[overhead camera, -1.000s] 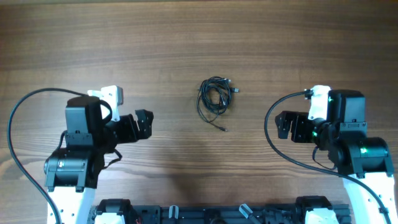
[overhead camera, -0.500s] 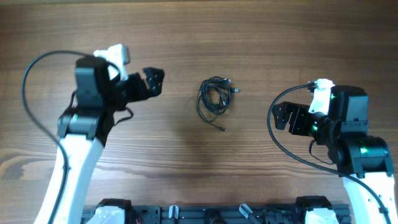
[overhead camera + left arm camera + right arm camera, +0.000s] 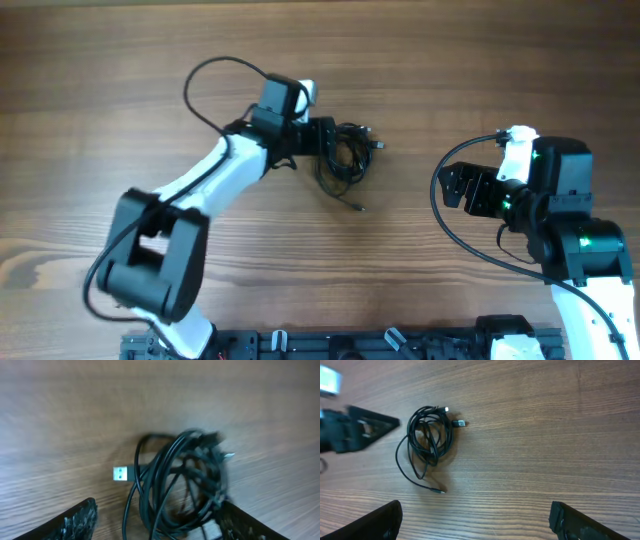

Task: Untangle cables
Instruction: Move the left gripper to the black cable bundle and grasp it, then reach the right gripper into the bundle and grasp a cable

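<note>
The cables (image 3: pixel 345 160) are thin black cords bunched in a small coil at the table's middle, with one loose end trailing to the lower right. My left gripper (image 3: pixel 330 138) is open right at the coil's upper left edge. In the left wrist view the coil (image 3: pixel 180 480) lies between the open fingers (image 3: pixel 155 527), with a silver plug end to its left. My right gripper (image 3: pixel 455 192) is open and empty, well to the right of the coil. The right wrist view shows the coil (image 3: pixel 427 435) far ahead, with the left gripper beside it.
The wooden table (image 3: pixel 480 70) lies bare around the coil. The thick black arm wires loop beside each arm. The robot base rail (image 3: pixel 340 345) runs along the front edge.
My left arm has swung down and to the right, from the table's left to the coil. The right arm has barely moved. The cables lie as before.
</note>
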